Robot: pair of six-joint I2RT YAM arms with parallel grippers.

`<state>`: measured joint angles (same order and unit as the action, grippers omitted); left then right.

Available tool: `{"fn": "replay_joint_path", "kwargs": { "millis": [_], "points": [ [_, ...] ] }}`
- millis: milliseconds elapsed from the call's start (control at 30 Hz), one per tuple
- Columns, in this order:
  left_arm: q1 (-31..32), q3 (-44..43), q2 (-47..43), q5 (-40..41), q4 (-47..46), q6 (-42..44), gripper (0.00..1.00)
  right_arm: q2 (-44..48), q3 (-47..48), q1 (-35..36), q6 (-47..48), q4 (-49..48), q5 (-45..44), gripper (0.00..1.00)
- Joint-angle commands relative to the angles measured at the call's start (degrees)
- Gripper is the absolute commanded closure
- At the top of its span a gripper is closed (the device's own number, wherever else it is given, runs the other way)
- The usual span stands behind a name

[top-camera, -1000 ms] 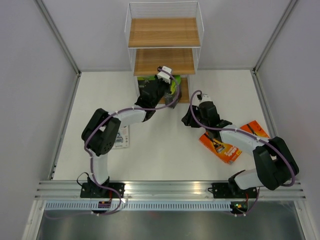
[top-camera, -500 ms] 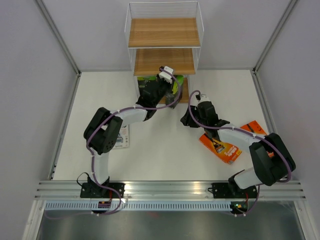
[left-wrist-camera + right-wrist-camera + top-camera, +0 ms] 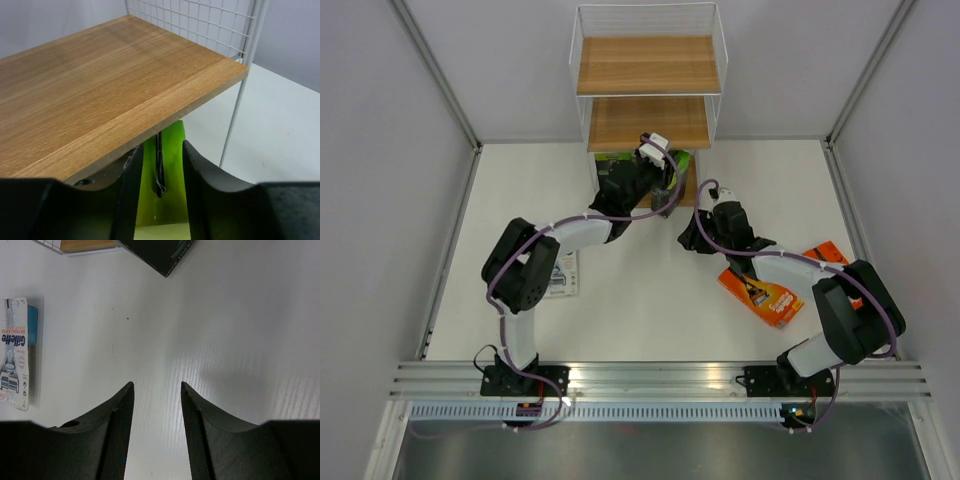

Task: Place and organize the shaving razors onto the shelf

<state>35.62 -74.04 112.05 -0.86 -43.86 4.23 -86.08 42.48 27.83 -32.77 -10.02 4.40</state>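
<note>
My left end effector [image 3: 160,155] is up at the front of the shelf [image 3: 648,65], opening its two fingers at a black-and-lime pack [image 3: 170,200]. In the left wrist view the pack's lime end fills the gap between the fingers and pokes in just under the front edge of a wooden board. From the top camera, the left arm stretches across the desk [image 3: 650,310] to the shelf's lowest opening, below the middle board. A second black-and-lime pack [image 3: 609,157] shows its green end at the left of that same opening, to the left of the end effector. I cannot tell whether the two packs touch.

My right end effector [image 3: 157,386] hangs over bare desk near the shelf's right front corner, fingers spread apart with nothing between them.

The other razors lie on the desk. One orange pack [image 3: 772,293] lies partly under the right forearm. A second orange pack [image 3: 832,257] lies just beyond it toward the right wall, and the arm hides whether they touch. The blister pack [image 3: 563,272] lies flat beside the left arm's elbow, well apart from the shelf. The right wrist camera catches it at its left edge, where I can read "Gillette SKINGUARD" on the card.
</note>
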Motion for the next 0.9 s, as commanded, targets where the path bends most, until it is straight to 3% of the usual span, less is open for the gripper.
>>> {"fn": "replay_joint_path", "kwargs": {
  "millis": [0,200,600,733,867],
  "points": [
    [-0.37,0.74,-6.66,-0.45,-4.22,0.34,0.53,-1.01,1.64,-0.41,-0.71,-3.24,1.13,0.51],
    [-0.37,4.16,-12.28,-1.86,-2.81,-2.02,0.43,-1.89,1.9,-0.33,-1.41,-4.48,1.75,0.51],
    [0.33,24.97,-27.41,-1.87,3.25,-10.55,0.32,-0.93,2.96,-0.33,-0.54,-2.37,0.7,0.51],
    [1.12,29.82,-27.85,3.3,3.6,-15.38,0.31,1.61,1.91,-0.41,-0.89,-1.93,-2.02,0.52],
    [1.21,31.85,-25.14,9.11,4.56,-24.07,0.39,1.89,1.12,-0.33,-2.46,-4.64,-5.81,0.63]
  ]
}}
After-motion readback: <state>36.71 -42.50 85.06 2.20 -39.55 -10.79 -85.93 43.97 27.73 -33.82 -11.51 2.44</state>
